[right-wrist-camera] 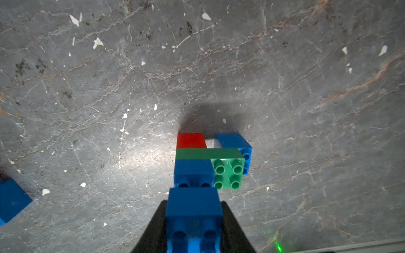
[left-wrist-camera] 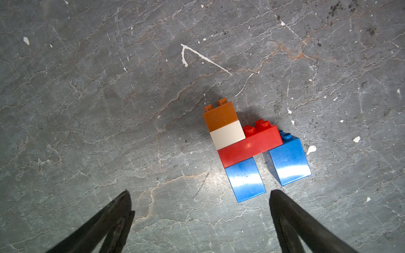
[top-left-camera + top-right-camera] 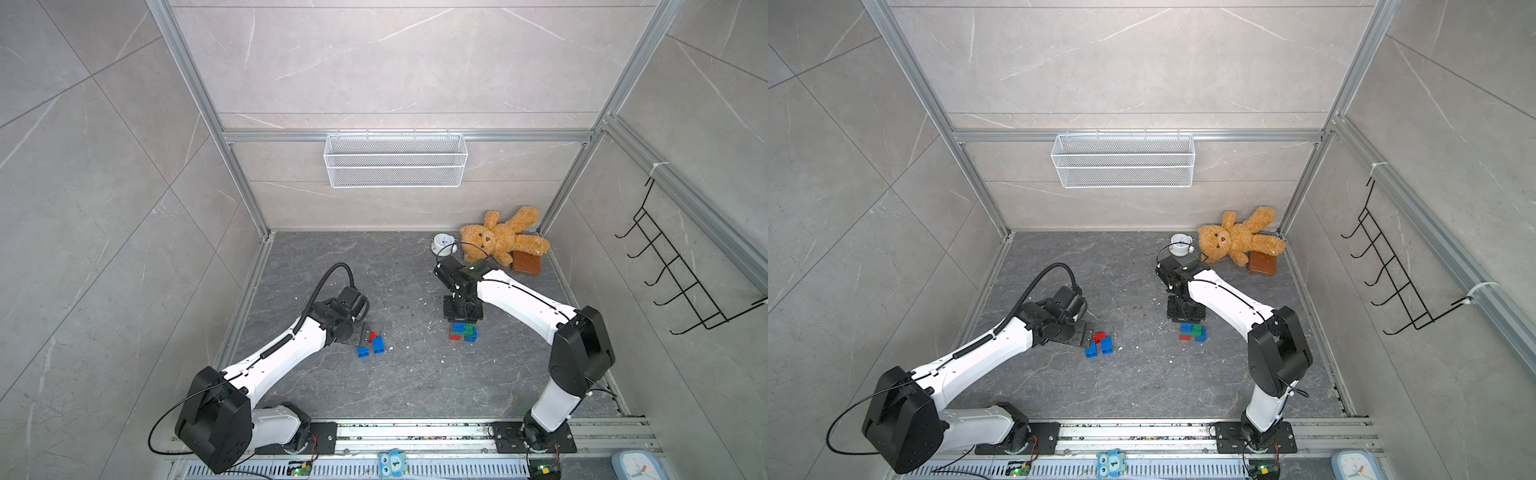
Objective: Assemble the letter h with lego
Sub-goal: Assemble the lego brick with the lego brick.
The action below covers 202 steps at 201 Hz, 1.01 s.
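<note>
Blue brick (image 1: 194,215) within right claw (image 1: 194,204)

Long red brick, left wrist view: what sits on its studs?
A white brick, with a brown brick on it, covers half of the red brick. Its other studs are bare; those under the white brick are hidden.

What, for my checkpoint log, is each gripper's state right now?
Left gripper: open, holding nothing.
Right gripper: closed on a blue lego brick.

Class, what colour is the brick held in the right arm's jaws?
Blue; the brick shows best in the right wrist view.
</note>
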Each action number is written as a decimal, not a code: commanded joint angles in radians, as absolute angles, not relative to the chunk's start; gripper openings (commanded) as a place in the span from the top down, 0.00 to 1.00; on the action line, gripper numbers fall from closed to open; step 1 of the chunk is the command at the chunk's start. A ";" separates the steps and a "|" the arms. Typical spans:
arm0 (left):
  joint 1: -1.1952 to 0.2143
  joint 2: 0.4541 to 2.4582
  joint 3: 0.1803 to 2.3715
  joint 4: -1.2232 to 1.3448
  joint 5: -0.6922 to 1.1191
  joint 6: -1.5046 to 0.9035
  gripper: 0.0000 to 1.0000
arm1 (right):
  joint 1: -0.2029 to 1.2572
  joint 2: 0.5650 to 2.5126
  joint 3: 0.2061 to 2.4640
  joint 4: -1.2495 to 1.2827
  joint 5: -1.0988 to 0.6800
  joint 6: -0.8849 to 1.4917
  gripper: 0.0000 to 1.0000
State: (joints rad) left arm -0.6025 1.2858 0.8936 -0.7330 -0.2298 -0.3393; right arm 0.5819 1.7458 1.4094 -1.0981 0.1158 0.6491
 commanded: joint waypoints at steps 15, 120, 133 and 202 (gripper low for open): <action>-0.610 1.278 0.927 -0.753 -0.232 -0.322 0.00 | 0.578 1.763 1.378 -1.081 0.110 0.633 1.00; -0.612 1.277 0.926 -0.752 -0.235 -0.323 0.00 | 0.576 1.726 1.335 -1.048 0.105 0.647 1.00; -0.611 1.279 0.926 -0.753 -0.233 -0.323 0.00 | 0.575 1.723 1.336 -1.050 0.101 0.642 1.00; -0.611 1.287 0.927 -0.752 -0.230 -0.323 0.00 | 0.566 1.776 1.307 -1.047 0.062 0.649 1.00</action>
State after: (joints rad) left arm -0.6071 1.2858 0.8936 -0.7330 -0.2306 -0.3389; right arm 0.5735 1.7294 1.3556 -1.0378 0.1059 0.6502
